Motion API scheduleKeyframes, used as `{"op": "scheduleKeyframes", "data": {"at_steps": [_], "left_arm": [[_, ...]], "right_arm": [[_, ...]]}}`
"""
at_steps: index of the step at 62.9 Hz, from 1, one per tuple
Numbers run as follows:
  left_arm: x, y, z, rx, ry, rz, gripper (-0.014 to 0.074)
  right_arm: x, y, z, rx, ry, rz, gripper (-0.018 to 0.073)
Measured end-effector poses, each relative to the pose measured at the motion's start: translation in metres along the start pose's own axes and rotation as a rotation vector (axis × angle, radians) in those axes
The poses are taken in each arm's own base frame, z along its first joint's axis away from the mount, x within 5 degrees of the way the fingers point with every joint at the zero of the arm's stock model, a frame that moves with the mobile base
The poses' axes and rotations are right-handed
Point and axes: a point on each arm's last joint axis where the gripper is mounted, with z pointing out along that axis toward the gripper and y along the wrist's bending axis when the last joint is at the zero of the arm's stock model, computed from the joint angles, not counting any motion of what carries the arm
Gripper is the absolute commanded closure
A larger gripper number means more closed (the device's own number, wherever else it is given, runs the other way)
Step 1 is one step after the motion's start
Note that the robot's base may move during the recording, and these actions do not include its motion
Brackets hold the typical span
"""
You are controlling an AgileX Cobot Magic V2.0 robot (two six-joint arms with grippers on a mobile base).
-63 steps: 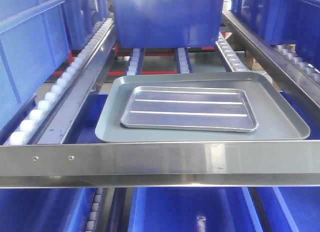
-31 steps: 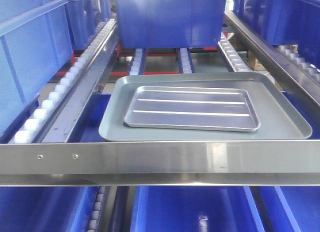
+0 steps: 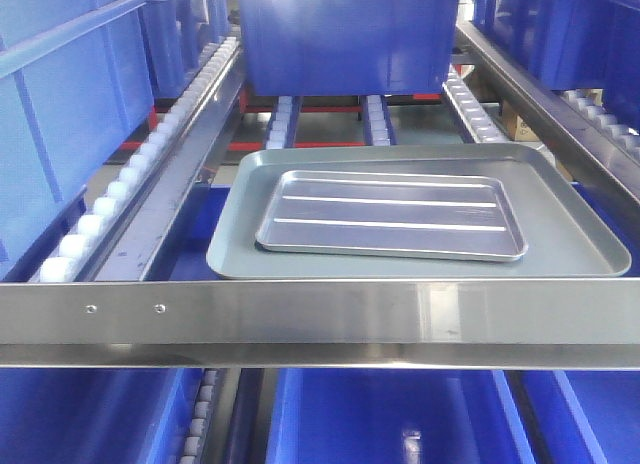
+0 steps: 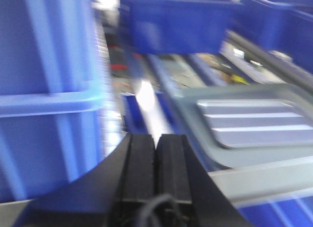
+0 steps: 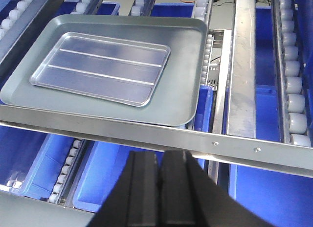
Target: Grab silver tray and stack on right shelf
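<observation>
Silver tray: shiny rectangular stainless-steel silver tray (image 3: 390,215) with two raised ridges, lying flat inside the grey tray.
Grey tray: larger dull grey flat-bottomed tray (image 3: 570,239), resting on the shelf just behind the front rail.
Shelf: steel-framed roller shelf with a broad shiny front rail (image 3: 320,322); a dark-blue plastic crate (image 3: 345,39) stands behind the grey tray.
Left gripper (image 4: 156,153): black fingers pressed together, empty; blurred view.
Right gripper (image 5: 160,173): fingers together, empty, in front of the rail.
</observation>
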Motion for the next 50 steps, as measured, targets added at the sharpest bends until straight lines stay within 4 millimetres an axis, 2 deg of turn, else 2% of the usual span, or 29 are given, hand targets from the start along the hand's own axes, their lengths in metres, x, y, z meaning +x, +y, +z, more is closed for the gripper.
{"op": "scheduleKeyframes", "data": {"at_steps": [6, 20, 50], "left_arm": [[0.008, 0.006, -0.001, -0.100, -0.047, 0.032, 0.0697], [0.005, 0.014, -0.004, -0.241, -0.095, 0.052, 0.0697], [0.005, 0.015, -0.004, -0.262, -0.096, 0.055, 0.0697]], "right_arm": [[0.000, 0.000, 0.000, 0.000, 0.000, 0.000, 0.0503], [0.000, 0.000, 0.000, 0.000, -0.001, 0.000, 0.0503], [0.000, 0.000, 0.000, 0.000, -0.001, 0.000, 0.0503]]}}
